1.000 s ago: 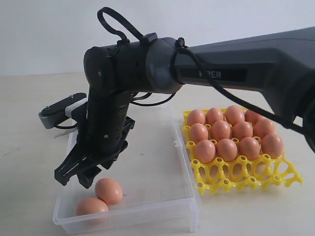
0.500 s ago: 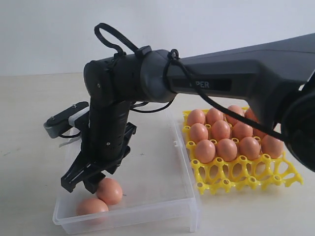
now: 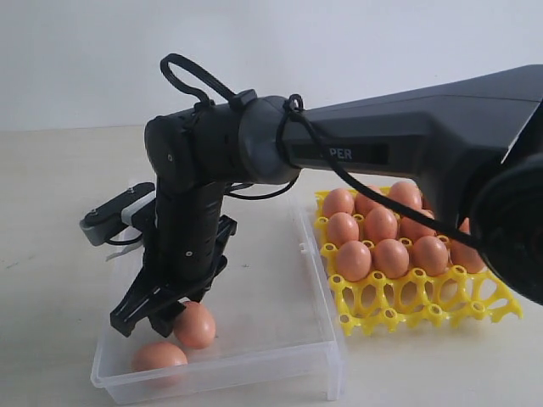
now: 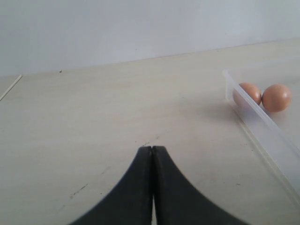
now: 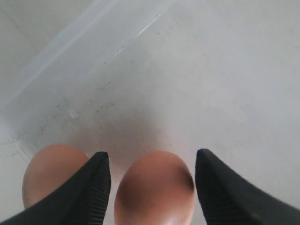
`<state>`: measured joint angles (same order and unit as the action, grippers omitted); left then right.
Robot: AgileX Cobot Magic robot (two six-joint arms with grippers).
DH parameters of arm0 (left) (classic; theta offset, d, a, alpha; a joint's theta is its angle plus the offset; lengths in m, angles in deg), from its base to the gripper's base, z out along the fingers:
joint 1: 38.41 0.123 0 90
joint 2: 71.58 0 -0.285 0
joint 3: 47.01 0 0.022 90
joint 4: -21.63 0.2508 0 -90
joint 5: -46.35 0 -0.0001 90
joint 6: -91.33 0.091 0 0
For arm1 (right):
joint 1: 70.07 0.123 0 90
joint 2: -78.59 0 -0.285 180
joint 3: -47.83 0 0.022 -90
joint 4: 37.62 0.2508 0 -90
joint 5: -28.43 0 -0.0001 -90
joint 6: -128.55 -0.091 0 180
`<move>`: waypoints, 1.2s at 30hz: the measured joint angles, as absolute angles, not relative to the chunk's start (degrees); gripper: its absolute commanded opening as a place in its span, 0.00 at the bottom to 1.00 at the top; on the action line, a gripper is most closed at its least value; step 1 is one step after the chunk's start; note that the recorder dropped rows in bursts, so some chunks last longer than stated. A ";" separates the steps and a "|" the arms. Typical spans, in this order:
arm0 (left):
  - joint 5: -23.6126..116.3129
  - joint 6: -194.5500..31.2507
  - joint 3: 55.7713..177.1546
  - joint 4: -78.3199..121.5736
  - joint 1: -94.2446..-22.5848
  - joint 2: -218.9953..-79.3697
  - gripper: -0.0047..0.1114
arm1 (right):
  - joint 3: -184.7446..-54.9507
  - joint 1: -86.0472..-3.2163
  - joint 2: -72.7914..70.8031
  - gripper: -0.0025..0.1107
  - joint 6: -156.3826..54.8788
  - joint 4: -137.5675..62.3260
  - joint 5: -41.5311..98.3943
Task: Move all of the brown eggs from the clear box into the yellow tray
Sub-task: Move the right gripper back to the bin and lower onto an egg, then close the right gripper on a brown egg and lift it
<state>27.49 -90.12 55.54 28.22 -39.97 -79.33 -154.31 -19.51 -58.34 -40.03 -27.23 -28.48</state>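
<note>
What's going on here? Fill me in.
The right gripper, open, is down in the clear box with its fingers either side of one egg; a second egg lies beside it. The yellow tray next to the box holds the other eggs, its near cups empty. The left gripper is shut over the table, holding nothing.

In the exterior view, the dark grey right arm point(image 3: 399, 140) is covering the back row of smooth orange-brown eggs point(image 3: 382, 225) in the bright yellow lattice tray point(image 3: 339, 292), so they cannot be counted. The arm's blurred bulk at the right edge is hiding the tray's far corner. The right pincer point(image 3: 144, 324) is overlapping the farther egg point(image 3: 197, 326) in the shallow transparent plastic box point(image 3: 263, 297). In the right wrist view both eggs are out of focus, one running off the picture's edge, the other half behind a black finger point(image 5: 79, 187). The frame is cutting off the left pincer point(image 4: 152, 150) and the box.
</note>
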 measured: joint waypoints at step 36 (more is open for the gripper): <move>27.49 -90.12 55.54 28.22 -39.97 -79.33 0.04 | -154.31 -19.51 -58.95 0.02 -48.25 -27.07 -26.13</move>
<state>27.49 -90.12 55.54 28.22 -39.97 -79.33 -154.31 -19.51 -58.95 -48.25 -27.07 -26.13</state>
